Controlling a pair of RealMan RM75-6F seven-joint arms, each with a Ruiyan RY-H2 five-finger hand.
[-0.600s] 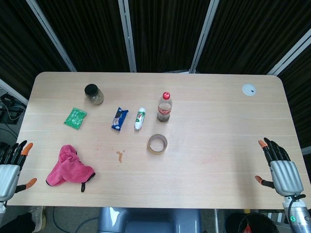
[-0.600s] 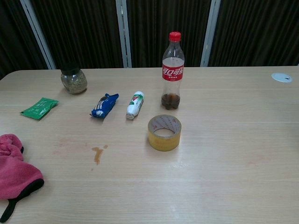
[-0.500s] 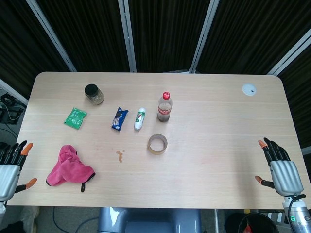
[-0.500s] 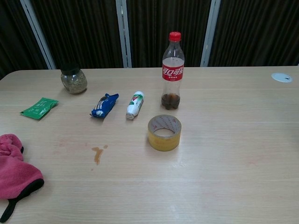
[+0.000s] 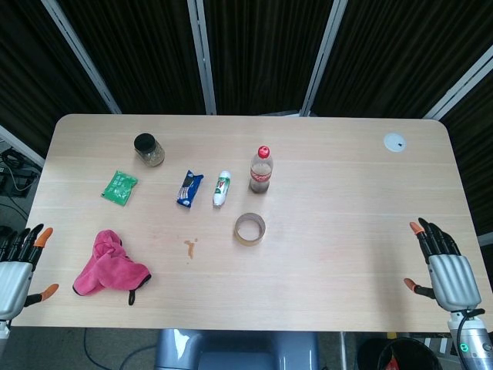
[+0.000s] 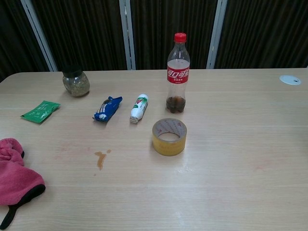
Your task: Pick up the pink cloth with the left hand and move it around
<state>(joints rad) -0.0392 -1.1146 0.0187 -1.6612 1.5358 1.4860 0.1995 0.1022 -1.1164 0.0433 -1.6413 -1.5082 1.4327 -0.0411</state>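
Lying untouched near the worktop's (image 5: 323,254) front-left corner, the pink cloth (image 5: 110,264) awaits pickup; left robot hand (image 5: 15,270) and right robot hand (image 5: 445,270) are both spread wide and empty.

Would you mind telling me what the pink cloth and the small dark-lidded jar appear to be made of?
The crumpled pink cloth looks like soft, matte fabric, perhaps microfibre: it lies in loose folds, with a black trim at one edge. The small dark-lidded jar seems to be clear glass or plastic: its sides are transparent and slightly shiny, showing greenish-brown contents.
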